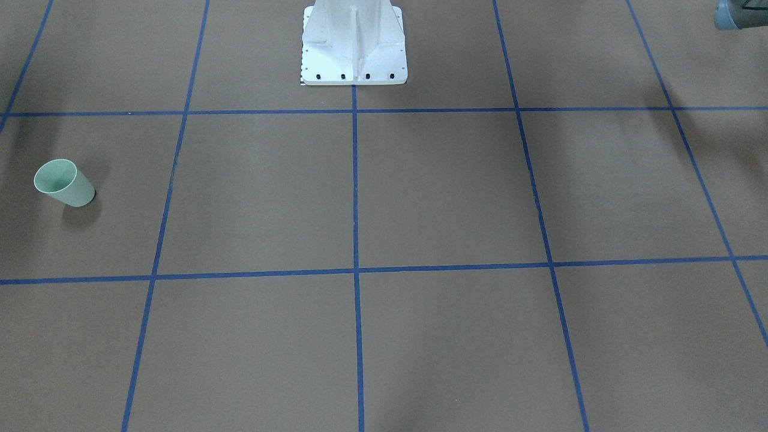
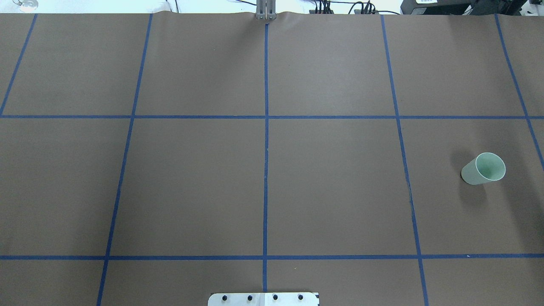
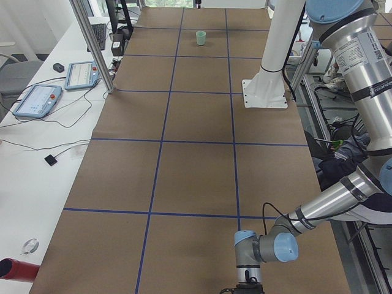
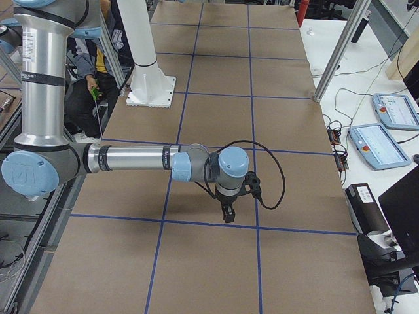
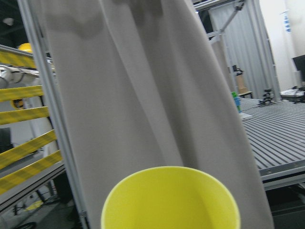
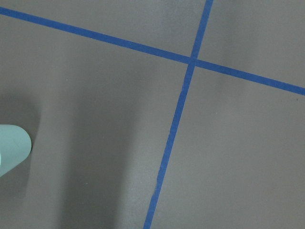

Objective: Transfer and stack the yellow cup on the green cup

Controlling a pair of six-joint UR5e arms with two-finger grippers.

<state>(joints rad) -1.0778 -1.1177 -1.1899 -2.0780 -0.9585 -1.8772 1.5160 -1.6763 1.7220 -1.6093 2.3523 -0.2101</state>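
**A:** How is the left hand [image 3: 247, 286]?

**B:** Only its top part shows, at the lower edge of the left side view, under the wrist of the near arm. I cannot tell if it is wide or narrow. Its wrist camera shows no fingers. It shows the yellow cup [image 5: 170, 202], a small bright plastic tumbler, very close at the bottom of the view, with the round open rim visible. Behind the cup hangs a grey curtain [image 5: 143, 86].

**A:** And the right hand [image 4: 226, 214]?

**B:** It points down over the brown paper-covered worktop [image 2: 195, 182], which is marked with blue tape lines [image 2: 266, 170]. It shows only in the right side view, and it is wide open.

**A:** Where is the other cup?

**B:** The green cup [image 2: 483, 168], a small pale mint plastic tumbler, stands upright on the worktop. It is in the middle row of squares, on the robot's right side, well apart from the white robot base [image 1: 354, 42]. Its edge also shows at the left of the right wrist view.
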